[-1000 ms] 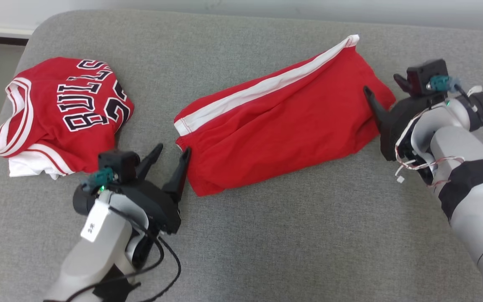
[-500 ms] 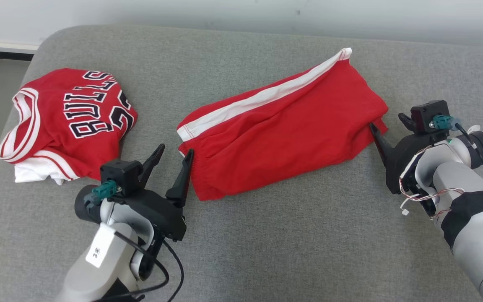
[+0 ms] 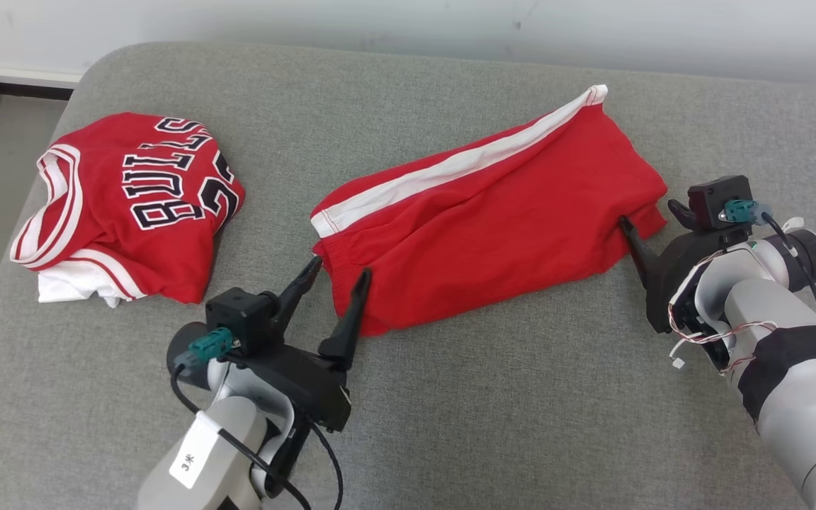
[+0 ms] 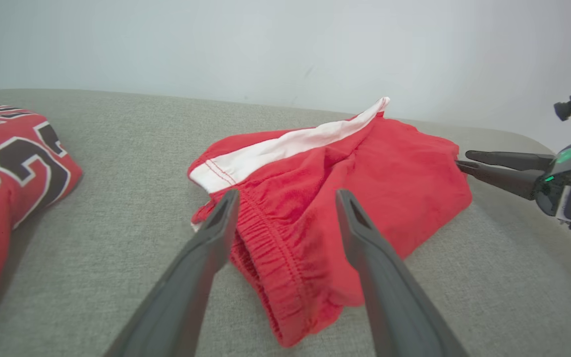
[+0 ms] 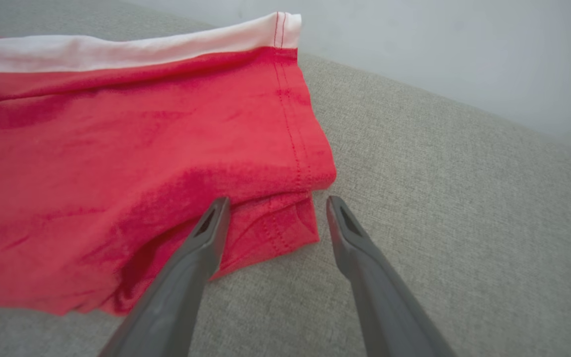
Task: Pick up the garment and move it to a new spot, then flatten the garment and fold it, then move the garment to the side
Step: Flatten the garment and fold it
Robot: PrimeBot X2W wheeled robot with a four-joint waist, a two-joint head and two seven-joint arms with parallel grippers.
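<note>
1. Grey cushion [image 3: 521,411]: a broad bare stretch lies nearer the robot; its rounded left edge is just past the jersey [image 3: 139,205].
2. Two garments, apart: one folded pair of red shorts [image 3: 479,227] at centre, one jersey.
3. Left gripper [image 3: 341,267], fingers spread, straddles the shorts' waistband end; right gripper [image 3: 647,213], fingers spread, sits at the hem corner. Neither clamps cloth.

Red shorts [image 3: 486,234] lie folded; left gripper [image 3: 341,267], right gripper [image 3: 649,213] flank them (spread).

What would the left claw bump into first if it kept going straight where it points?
The left claw would probably meet the red shorts first: their gathered waistband end lies straight ahead between its open fingers, though depth is hard to judge.
</note>
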